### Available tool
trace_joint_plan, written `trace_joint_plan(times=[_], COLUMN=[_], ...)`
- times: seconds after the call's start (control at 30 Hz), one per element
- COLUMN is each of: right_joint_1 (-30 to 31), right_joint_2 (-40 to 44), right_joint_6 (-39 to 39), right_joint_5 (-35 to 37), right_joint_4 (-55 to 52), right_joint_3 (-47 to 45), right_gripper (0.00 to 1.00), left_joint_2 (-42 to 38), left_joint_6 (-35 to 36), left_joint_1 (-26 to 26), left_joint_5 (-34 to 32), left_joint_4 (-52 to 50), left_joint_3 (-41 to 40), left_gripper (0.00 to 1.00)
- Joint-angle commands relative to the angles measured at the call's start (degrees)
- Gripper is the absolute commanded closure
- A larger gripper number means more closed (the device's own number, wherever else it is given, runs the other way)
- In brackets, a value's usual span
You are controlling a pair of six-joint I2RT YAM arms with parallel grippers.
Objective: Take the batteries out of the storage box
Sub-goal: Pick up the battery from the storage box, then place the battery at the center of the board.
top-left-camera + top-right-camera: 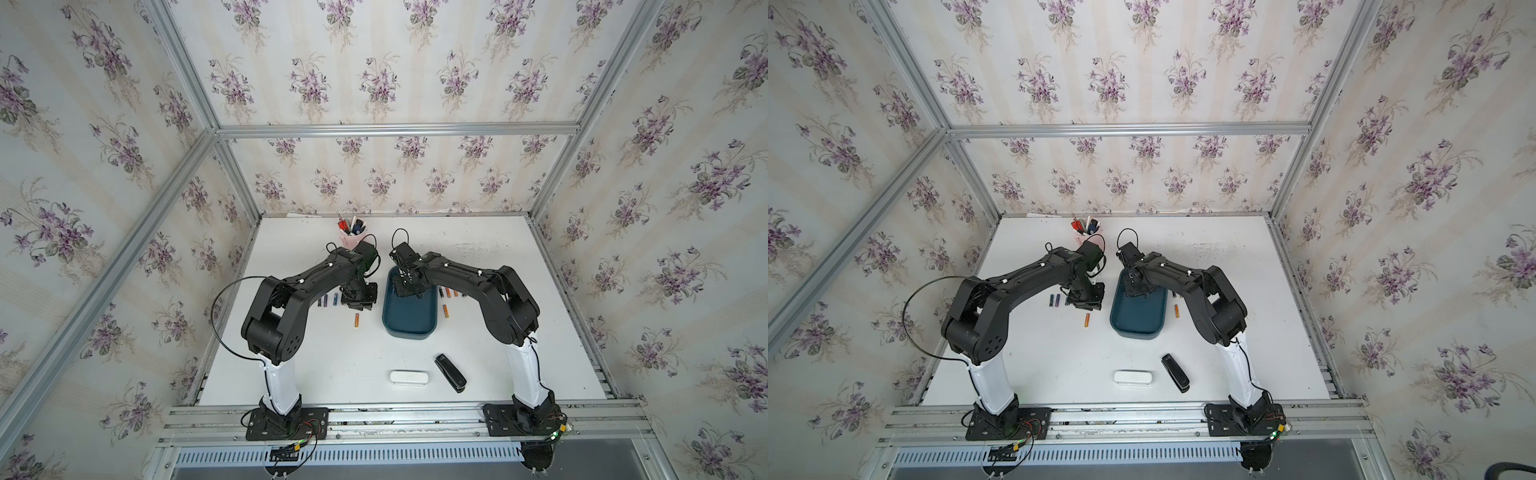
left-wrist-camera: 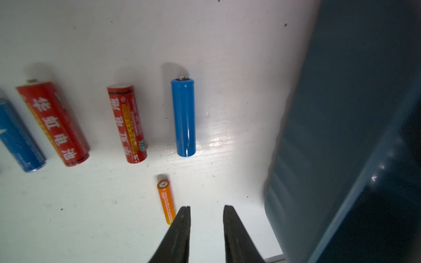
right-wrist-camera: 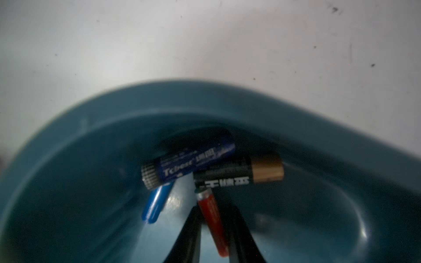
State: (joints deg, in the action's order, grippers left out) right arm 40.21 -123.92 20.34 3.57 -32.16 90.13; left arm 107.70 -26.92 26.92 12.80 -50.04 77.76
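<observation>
Inside storage box, right gripper jaws flank red battery; whether gripping, unclear. Above counter, left gripper jaws stand parted, empty.

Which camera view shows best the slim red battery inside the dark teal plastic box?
Right wrist view: the slim red battery lies between the right gripper's jaws. In both top views the right arm hides it; the left wrist view shows only the box's wall.
</observation>
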Motion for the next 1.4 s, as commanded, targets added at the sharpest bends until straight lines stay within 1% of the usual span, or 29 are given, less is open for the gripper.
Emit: trace_joint_plan(times=[0.0, 0.2, 0.37, 0.6, 0.87, 1.1, 1.2, 1.27, 1.37], right_joint_1=[-0.04, 0.06, -0.05, 0.01, -0.56, -5.23, -8.41, -12.07, -14.81], right_joint_2=[-1.49, -0.79, 1.77, 7.51, 15.81, 23.35, 26.75, 28.89, 30.69], right_joint_6=[-1.79, -1.62, -0.77, 1.03, 1.99, 1.01, -0.15, -0.94, -1.85], right_joint_5=[-1.16, -3.39, -4.43, -7.43, -8.16, -7.06, -6.31, -6.23, -6.54], right_joint_4=[-3.97, -3.77, -3.76, -3.46, -4.33, -6.63, -7.45, -7.41, -6.55], right_joint_3=[-0.35, -0.86, -1.93, -4.99, -8.99, -12.30, -14.68, -17.00, -20.62], right_gripper=[0.77, 0.83, 0.85, 0.85, 0.85, 0.85, 0.85, 0.85, 0.85], left_joint_2=[-0.19, -0.12, 0.40, 0.67, 0.56, 0.23, 0.19, 0.19, 0.32], left_joint_6=[0.68, 0.81, 1.34, 1.82, 2.04, 2.15, 2.29, 2.30, 2.28], left_joint_1=[-0.10, -0.04, -0.11, -0.27, -0.29, -0.37, -0.43, -0.46, -0.55], left_joint_5=[-1.02, -1.28, -1.54, -1.92, -2.07, -2.49, -2.59, -2.67, -2.69], left_joint_4=[-1.55, -2.07, -2.92, -3.46, -3.70, -4.10, -4.43, -4.44, -4.40], left_joint_3=[0.40, 0.70, 2.10, 3.19, 3.63, 3.64, 3.88, 3.78, 3.82], left_gripper=[0.69, 0.69, 0.69, 0.69, 0.69, 0.69, 0.69, 0.69, 0.69])
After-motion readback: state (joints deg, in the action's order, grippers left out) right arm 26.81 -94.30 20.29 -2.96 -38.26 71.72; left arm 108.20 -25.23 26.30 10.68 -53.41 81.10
